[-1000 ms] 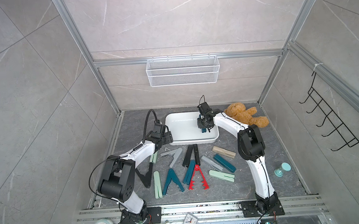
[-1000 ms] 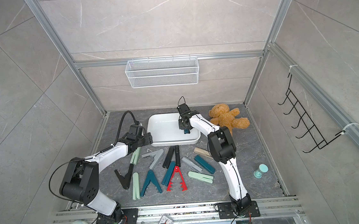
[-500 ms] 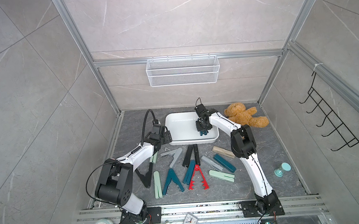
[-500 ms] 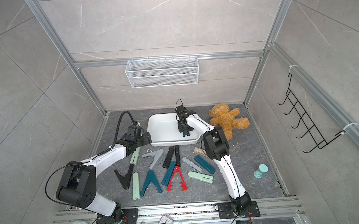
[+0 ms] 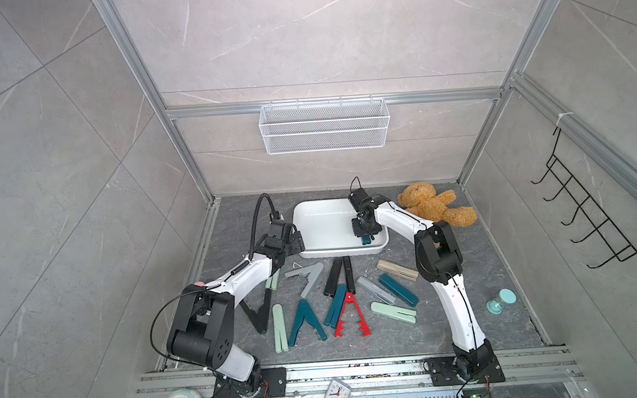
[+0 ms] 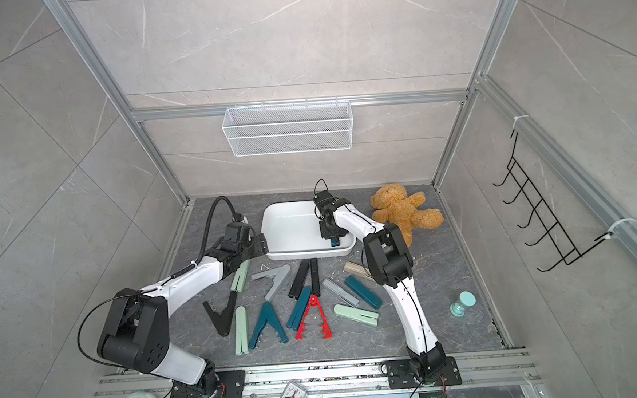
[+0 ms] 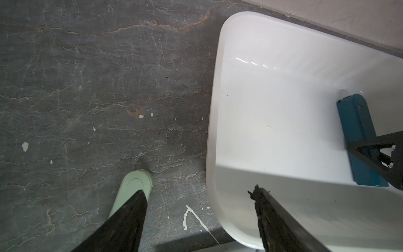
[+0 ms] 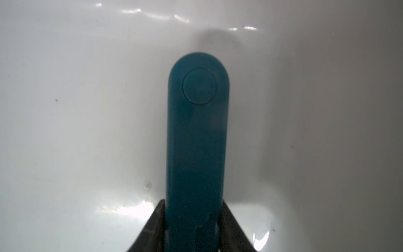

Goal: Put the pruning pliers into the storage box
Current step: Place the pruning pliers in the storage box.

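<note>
The white storage box [image 5: 343, 251] [image 6: 305, 254] stands at the back middle of the floor. My right gripper [image 5: 364, 237] [image 8: 193, 203] is down inside its front right part. It is shut on a dark teal pruning pliers [image 8: 196, 131] [image 7: 357, 131], whose round hinge end points away from the wrist, low over the box floor. My left gripper [image 5: 297, 243] [image 7: 198, 189] stands open and empty astride the box's left rim [image 7: 212, 131]. One finger is above a mint pliers [image 7: 135, 185]. Several more pruning pliers lie in front of the box, among them a toothed red one [image 5: 350, 315].
A brown teddy bear [image 5: 435, 208] lies right of the box. A white wire basket [image 5: 324, 125] hangs on the back wall and a black hook rack [image 5: 590, 213] on the right wall. A small teal hourglass [image 5: 500, 301] stands at the right. Two clocks [image 5: 336, 394] lie on the front rail.
My right gripper has carried the teal pliers a little nearer the box's front right corner and lower. The left gripper has barely moved at the box's left rim.
</note>
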Controlling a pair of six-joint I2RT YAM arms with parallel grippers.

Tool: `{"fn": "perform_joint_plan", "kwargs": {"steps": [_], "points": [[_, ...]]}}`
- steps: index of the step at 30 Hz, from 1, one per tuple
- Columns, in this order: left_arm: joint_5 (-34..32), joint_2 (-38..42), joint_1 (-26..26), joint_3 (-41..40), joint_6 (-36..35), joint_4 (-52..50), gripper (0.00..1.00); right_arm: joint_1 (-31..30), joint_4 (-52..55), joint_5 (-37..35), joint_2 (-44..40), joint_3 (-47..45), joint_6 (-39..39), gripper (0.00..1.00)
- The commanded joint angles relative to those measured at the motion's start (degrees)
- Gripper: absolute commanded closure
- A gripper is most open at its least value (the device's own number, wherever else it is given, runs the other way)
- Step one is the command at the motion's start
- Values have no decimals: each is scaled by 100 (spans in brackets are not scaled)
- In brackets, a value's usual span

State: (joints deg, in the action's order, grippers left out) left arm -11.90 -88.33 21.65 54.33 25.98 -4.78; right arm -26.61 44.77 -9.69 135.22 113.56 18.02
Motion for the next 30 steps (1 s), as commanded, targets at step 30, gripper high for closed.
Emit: {"fn": "perform_joint_plan", "kwargs": {"steps": [30], "points": [[-876, 932, -63, -712, 179, -109, 0, -21, -772, 1084, 423, 680, 485, 31]]}}
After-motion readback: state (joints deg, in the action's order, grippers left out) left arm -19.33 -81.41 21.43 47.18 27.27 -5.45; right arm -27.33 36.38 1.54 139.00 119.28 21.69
